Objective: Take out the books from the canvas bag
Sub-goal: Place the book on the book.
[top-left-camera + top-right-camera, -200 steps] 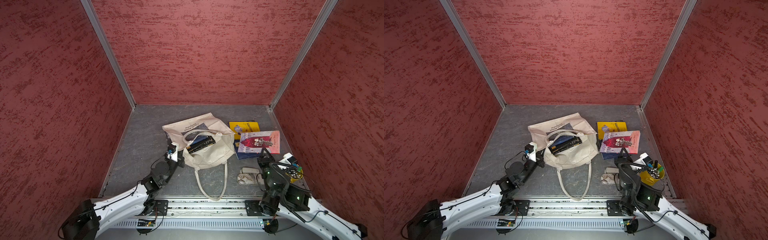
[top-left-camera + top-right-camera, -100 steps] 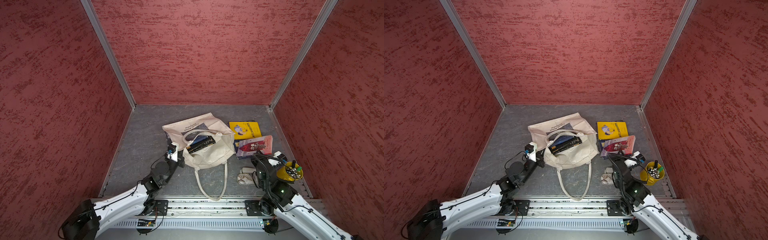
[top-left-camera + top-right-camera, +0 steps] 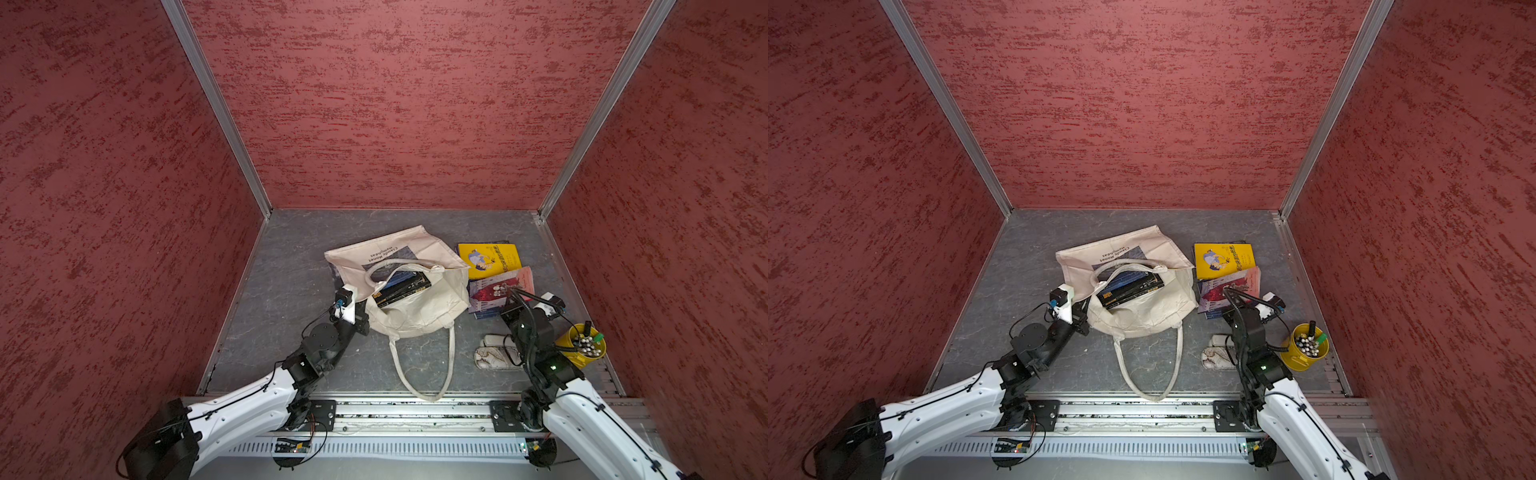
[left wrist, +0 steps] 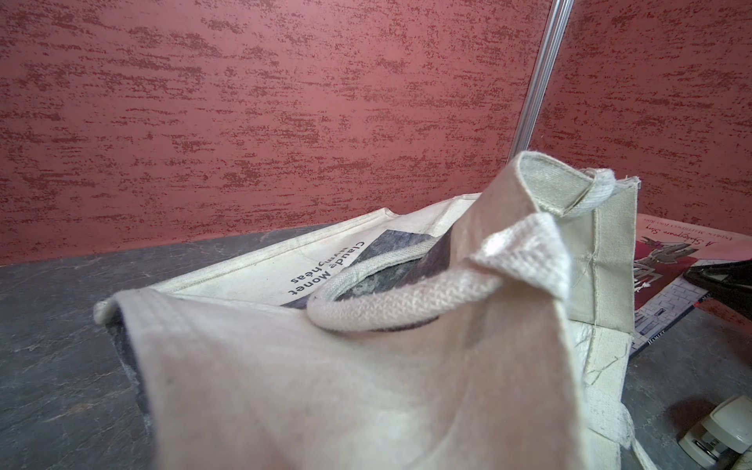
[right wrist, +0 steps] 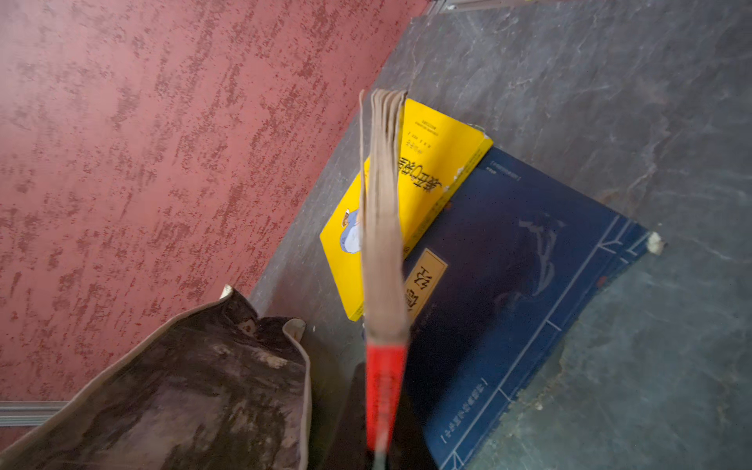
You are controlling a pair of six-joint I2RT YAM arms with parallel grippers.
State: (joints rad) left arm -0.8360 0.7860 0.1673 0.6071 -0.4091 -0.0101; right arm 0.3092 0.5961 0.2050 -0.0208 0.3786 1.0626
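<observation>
A: Where is the canvas bag (image 3: 419, 316)?
B: In the middle of the tabletop (image 3: 291, 282), lying down with its mouth open. Two dark books (image 3: 401, 286) are inside it.
A: What is the left gripper (image 3: 362, 320) doing?
B: It is squeezed tight on the bag's rim, on the side by the left edge. The cloth hides its tips.
A: And the right gripper (image 3: 508, 298)?
B: It is pinched tight on a pink-and-red book (image 5: 382, 228), held tilted over the dark blue book (image 5: 529, 293) near the right edge. The yellow book (image 5: 431, 162) lies partly on the dark blue one too, closer to the far right corner.
</observation>
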